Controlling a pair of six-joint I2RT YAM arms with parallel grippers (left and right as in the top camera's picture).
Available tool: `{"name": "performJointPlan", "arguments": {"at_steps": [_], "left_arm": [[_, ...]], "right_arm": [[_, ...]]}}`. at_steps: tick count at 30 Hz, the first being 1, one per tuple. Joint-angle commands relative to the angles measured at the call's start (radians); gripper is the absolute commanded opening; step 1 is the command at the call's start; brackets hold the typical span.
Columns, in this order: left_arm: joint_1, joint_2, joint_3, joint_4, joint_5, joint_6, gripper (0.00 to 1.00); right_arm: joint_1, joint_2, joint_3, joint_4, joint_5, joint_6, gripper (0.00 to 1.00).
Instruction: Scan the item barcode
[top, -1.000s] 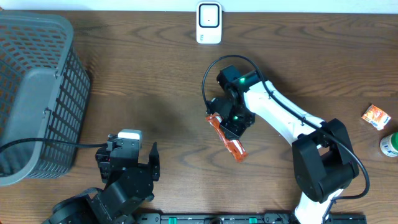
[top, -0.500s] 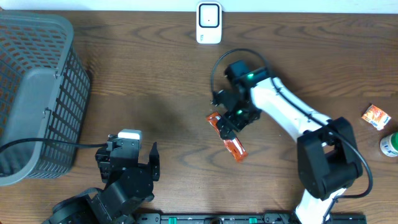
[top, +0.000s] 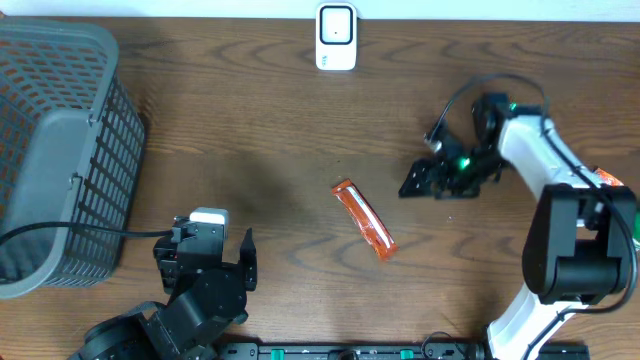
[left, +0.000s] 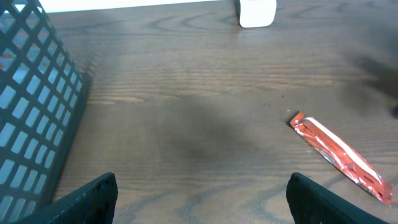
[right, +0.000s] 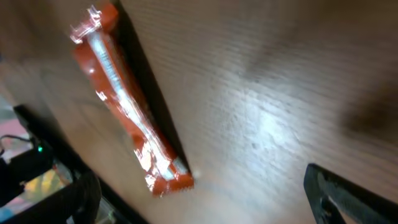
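The item, a long orange-red wrapper (top: 364, 219), lies flat on the wooden table with nothing touching it. It also shows in the left wrist view, item (left: 339, 155), and in the right wrist view, item (right: 127, 112). My right gripper (top: 420, 181) hovers to its right, open and empty; in its own view the right gripper (right: 205, 199) has both fingers apart and the wrapper on the wood beyond them. My left gripper (top: 213, 243) rests open at the near left, and the left gripper (left: 202, 199) holds nothing. The white scanner (top: 336, 37) stands at the far edge, scanner (left: 256, 12).
A grey mesh basket (top: 55, 150) fills the left side, with its wall (left: 31, 112) close to the left arm. A small orange packet (top: 605, 187) and a green-topped container (top: 627, 232) sit at the right edge.
The right gripper opened, let go of the orange-red wrapper and swung away to the right. The wrapper stays lying on the table. The left arm has not moved.
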Motion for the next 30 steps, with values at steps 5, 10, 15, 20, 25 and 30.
{"name": "performJointPlan", "arguments": {"at_steps": [5,10,15,20,25,30], "left_arm": [[0.004,-0.001,-0.008,-0.002,-0.005,-0.012,0.87],[0.004,-0.001,-0.008,-0.002,-0.005,-0.012,0.87],[0.004,-0.001,-0.008,-0.002,-0.005,-0.012,0.87],[0.004,-0.001,-0.008,-0.002,-0.005,-0.012,0.87],[0.004,-0.001,-0.008,-0.002,-0.005,-0.012,0.87],[0.004,-0.001,-0.008,-0.002,-0.005,-0.012,0.87]], "right_arm": [[0.047,0.011,-0.253,0.228,-0.061,0.075,0.99],[0.098,0.011,-0.298,0.300,-0.056,0.079,0.99],[0.211,0.011,-0.312,0.343,0.115,0.184,0.99],[0.309,0.011,-0.312,0.329,0.219,0.201,0.97],[0.344,0.011,-0.312,0.323,0.261,0.254,0.84],[0.344,0.011,-0.312,0.323,0.261,0.254,0.32]]}}
